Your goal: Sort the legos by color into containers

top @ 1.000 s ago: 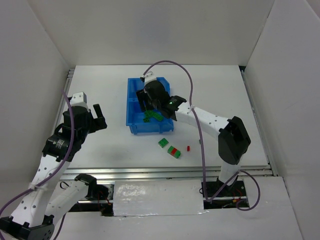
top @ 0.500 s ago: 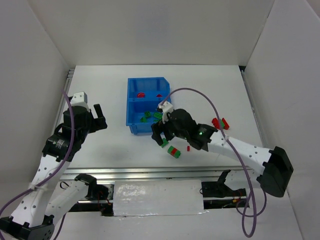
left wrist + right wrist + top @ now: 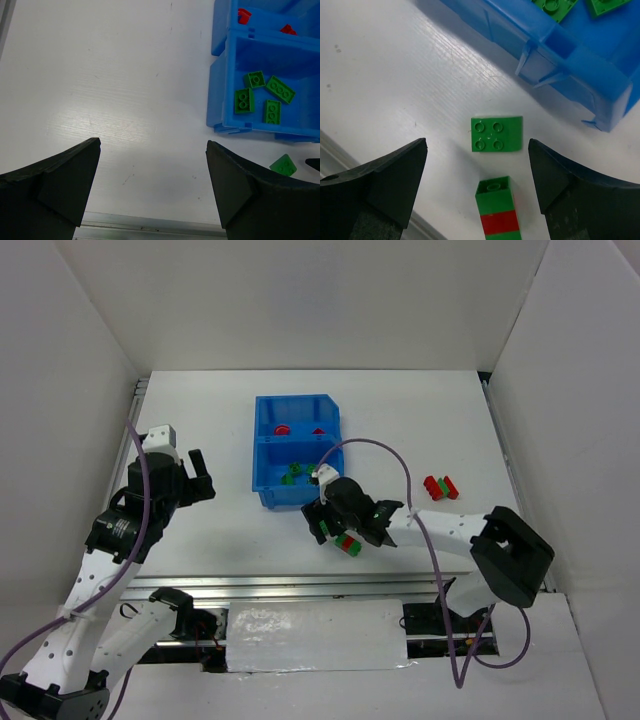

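The blue bin (image 3: 262, 452) has two compartments. The far one holds red legos (image 3: 283, 429), the near one green legos (image 3: 293, 475). My right gripper (image 3: 338, 530) is open and empty, low over the table just in front of the bin. In the right wrist view its open jaws (image 3: 477, 162) straddle a flat green lego (image 3: 496, 134) and a green-red-green stack (image 3: 497, 212). The stack also shows in the top view (image 3: 350, 544). My left gripper (image 3: 197, 478) is open and empty, left of the bin. The left wrist view shows the bin (image 3: 220, 75) and a loose green lego (image 3: 283, 165).
A red-green cluster of legos (image 3: 440, 486) lies on the table to the right, apart from the bin. White walls enclose the table on three sides. A metal rail (image 3: 300, 585) runs along the near edge. The right arm's cable arcs over the table near the bin.
My right gripper has left the bin's near compartment and come down toward me over the loose legos in front of the bin. The left arm has not moved.
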